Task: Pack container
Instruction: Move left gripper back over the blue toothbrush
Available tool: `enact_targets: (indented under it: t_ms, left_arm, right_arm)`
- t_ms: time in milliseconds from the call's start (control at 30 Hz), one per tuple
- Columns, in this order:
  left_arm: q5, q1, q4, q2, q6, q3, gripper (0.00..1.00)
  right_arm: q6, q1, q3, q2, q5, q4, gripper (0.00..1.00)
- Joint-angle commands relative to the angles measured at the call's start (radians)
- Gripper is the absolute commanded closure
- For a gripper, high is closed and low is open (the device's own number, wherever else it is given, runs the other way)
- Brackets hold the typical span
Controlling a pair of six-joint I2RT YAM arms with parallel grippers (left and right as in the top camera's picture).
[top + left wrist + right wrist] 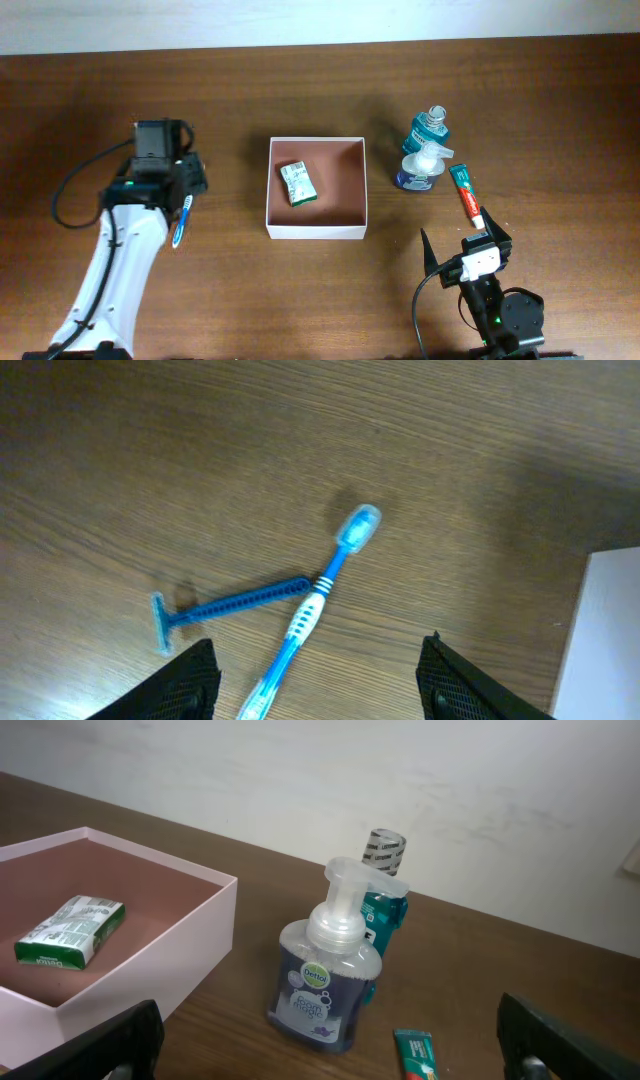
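Observation:
The container (317, 231) is a square white box with a reddish-brown floor, mid-table, holding a small green packet (298, 184). Left of it a blue toothbrush (182, 220) lies on the table. My left gripper (188, 178) hovers over it. In the left wrist view the toothbrush (318, 600) lies beside a blue razor (235, 603), and the left gripper (318, 660) is open, its fingers either side of the handle and apart from it. My right gripper (465, 240) stands open and empty near the front edge, facing a foam soap pump bottle (325, 980).
A teal mouthwash bottle (428, 128) stands behind the soap bottle (418, 170). A red-and-green toothpaste tube (465, 192) lies flat just ahead of the right gripper. The container's white wall (610, 630) shows at the right edge of the left wrist view.

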Motion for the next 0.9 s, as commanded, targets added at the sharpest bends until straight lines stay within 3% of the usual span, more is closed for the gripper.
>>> enact_targets:
  t_ms: [0,167,533,867]
  left_arm:
    - [0.122,0.037,0.008,0.002,0.2,0.015,0.35]
    - [0.129,0.047,0.041,0.053,0.346,0.015,0.35]
    - [0.203,0.047,0.031,0.25,0.364,0.015,0.36]
    - [0.213,0.053,0.044,0.328,0.414,0.015,0.35]
  right_arm:
    - [0.001,-0.006,-0.005,-0.01,-0.002,-0.005,0.02]
    - [0.001,-0.006,-0.005,-0.01,-0.002,-0.005,0.02]
    - [0.001,-0.006,-0.005,-0.01,-0.002,-0.005,0.02]
    - [0.001,-0.006,-0.005,-0.01,-0.002,-0.004,0.02]
